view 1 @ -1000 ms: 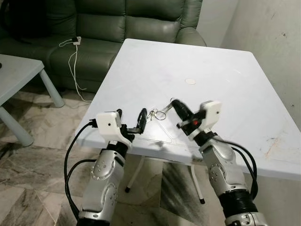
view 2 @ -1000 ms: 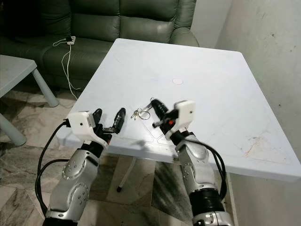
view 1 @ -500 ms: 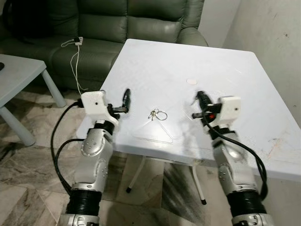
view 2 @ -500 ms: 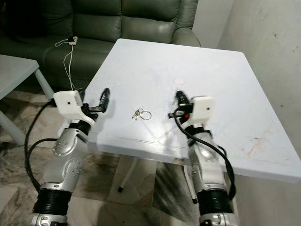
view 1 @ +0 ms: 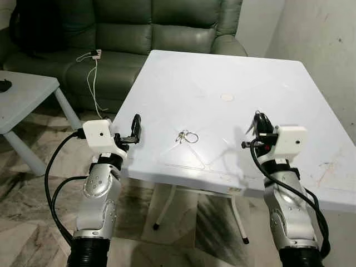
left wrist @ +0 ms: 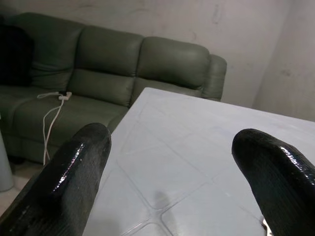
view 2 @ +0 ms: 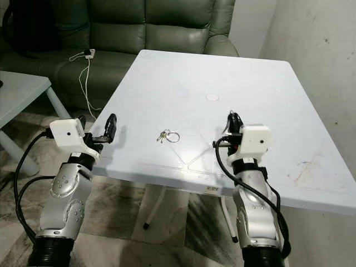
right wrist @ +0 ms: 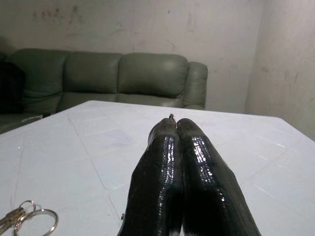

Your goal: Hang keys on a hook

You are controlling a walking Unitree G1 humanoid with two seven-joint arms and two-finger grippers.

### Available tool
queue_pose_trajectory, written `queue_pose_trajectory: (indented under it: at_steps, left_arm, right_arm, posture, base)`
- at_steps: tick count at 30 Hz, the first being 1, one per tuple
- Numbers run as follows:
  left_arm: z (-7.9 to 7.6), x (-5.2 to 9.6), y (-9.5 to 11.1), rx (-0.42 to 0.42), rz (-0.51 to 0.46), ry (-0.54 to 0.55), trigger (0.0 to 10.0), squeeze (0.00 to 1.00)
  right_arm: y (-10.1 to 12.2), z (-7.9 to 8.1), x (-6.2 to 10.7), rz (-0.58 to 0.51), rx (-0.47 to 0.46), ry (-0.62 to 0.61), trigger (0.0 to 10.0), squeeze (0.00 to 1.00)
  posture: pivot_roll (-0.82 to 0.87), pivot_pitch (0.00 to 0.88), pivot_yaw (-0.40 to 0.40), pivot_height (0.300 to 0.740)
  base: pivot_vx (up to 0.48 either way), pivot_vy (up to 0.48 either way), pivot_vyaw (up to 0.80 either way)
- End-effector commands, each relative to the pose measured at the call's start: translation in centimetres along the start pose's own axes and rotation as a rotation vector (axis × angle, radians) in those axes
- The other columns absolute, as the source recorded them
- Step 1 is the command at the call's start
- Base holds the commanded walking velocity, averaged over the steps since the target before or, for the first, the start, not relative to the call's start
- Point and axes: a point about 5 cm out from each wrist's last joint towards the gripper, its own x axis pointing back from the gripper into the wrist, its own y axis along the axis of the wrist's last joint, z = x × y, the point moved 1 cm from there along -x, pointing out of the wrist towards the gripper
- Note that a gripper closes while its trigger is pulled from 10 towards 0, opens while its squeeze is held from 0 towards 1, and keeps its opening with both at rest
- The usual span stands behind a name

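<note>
A bunch of keys on a metal ring (view 1: pixel 186 136) lies flat on the white table (view 1: pixel 222 72), near its front edge. My left gripper (view 1: pixel 134 127) hovers at the table's front left corner, left of the keys. It is open, with nothing between its black fingers (left wrist: pixel 83 152). My right gripper (view 1: pixel 260 123) is raised over the table to the right of the keys. Its fingers (right wrist: pixel 197 162) are pressed shut. The key ring (right wrist: pixel 30 220) lies low beside them in the right wrist view. A small metal hook is held between the right gripper's fingers.
A small round disc (view 1: pixel 227 97) sits on the table beyond the keys. A green sofa (view 1: pixel 139 28) with a white charger cable (view 1: pixel 92 72) stands behind. A low white table (view 1: pixel 22 94) is at the left. A wall (view 1: pixel 328 50) borders the right side.
Both grippers have drawn back from the keys, the left one to the left and the right one to the right. The keys stay on the table. The camera has shifted slightly.
</note>
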Motion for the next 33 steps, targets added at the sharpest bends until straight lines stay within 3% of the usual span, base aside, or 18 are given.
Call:
queue_pose_trajectory:
  at_steps: [1,4,22,24,27,30,33]
  left_arm:
    - [-0.3,-0.5,0.7,-0.005,-0.037,-0.005,10.0,0.0]
    - [-0.4,-1.1,0.8,0.015,-0.04,0.0,10.0,0.0]
    - [-0.1,-1.7,0.3,-0.002,-0.029,0.034,10.0,0.0]
    - [0.0,-1.9,0.4,0.028,-0.03,0.038,10.0,0.0]
    - [0.1,-2.0,0.3,0.011,-0.025,0.044,10.0,0.0]
    - [-0.3,-2.2,0.4,0.07,-0.037,0.031,10.0,0.0]
    - [-0.2,-2.1,0.3,0.067,-0.029,0.041,10.0,0.0]
  right_arm:
    - [0.0,-0.6,0.0,0.028,0.009,-0.034,10.0,0.0]
    - [-0.4,-0.2,-0.2,0.062,-0.009,-0.012,10.0,0.0]
    - [-0.9,0.6,-0.6,0.1,0.011,0.025,10.0,0.0]
    - [-0.9,0.7,-0.7,0.107,0.01,0.032,10.0,0.0]
    - [-0.9,0.7,-0.7,0.107,0.012,0.032,10.0,0.0]
    - [-1.0,0.8,-0.8,0.109,0.014,0.038,10.0,0.0]
    - [-1.0,0.8,-0.7,0.111,0.016,0.04,10.0,0.0]
  posture:
    - [-0.01,0.0,-0.034,0.74]
    - [-0.02,0.0,-0.022,0.74]
    - [-0.03,0.0,-0.017,0.74]
    - [-0.03,0.0,-0.016,0.74]
    - [-0.03,0.0,-0.015,0.74]
    - [-0.03,0.0,-0.012,0.74]
    - [-0.03,0.0,-0.012,0.74]
  base:
    - [0.0,0.0,0.0]
    - [0.0,0.0,0.0]
    - [0.0,0.0,-0.79]
    - [0.0,-0.304,-0.78]
    - [0.0,-0.48,-0.78]
    - [0.0,0.0,-0.78]
    - [0.0,0.0,-0.78]
